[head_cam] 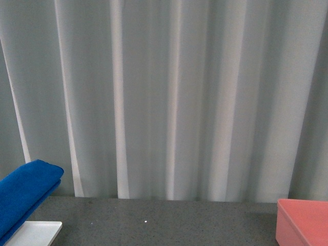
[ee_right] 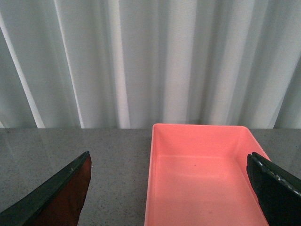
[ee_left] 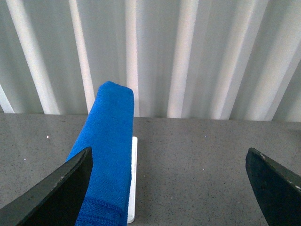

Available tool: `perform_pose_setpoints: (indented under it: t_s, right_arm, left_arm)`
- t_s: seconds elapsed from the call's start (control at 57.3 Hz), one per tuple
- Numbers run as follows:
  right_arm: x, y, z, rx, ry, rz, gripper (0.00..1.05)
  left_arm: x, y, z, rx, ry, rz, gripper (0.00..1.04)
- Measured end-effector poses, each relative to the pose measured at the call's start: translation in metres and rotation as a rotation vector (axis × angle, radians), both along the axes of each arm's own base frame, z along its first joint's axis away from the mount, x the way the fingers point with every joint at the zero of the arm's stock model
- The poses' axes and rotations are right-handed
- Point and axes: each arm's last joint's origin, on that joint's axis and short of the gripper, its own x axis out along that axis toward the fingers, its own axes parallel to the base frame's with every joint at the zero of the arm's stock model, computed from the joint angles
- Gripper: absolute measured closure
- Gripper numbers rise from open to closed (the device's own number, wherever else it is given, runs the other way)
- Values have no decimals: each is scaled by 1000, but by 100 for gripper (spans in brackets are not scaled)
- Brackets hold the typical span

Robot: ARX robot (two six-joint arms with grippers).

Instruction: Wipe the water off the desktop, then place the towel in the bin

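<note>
At about 8 o'clock in the front view, the blue microfibre towel (head_cam: 25,195) hangs folded over a support I cannot see, above a white tray base (head_cam: 36,231). The salmon-pink bin (head_cam: 305,220) sits at 4 o'clock on the speckled grey desktop (head_cam: 169,220). Both grippers are empty, with jaws wide apart: the left gripper (ee_left: 168,151) faces the towel and the right gripper (ee_right: 168,154) faces the bin. The towel lies ahead of the left jaws and off-centre, just beside 1 finger (ee_left: 66,183). Closing from here would likely catch only 1 fold, so the floppy cloth could slip free or drag the tray. No water shows clearly; 1 pale speck (head_cam: 146,221) at 6 o'clock may be a droplet, so a wipe could miss it.
</note>
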Motion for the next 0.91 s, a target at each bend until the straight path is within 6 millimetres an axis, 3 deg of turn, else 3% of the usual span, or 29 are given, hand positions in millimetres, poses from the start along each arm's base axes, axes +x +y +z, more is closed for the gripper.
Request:
perform_pose_setpoints:
  t_s: [0.908]
  right_arm:
    - [0,0,0,0,0,0,7]
  left_arm:
    - [0,0,0,0,0,0,7]
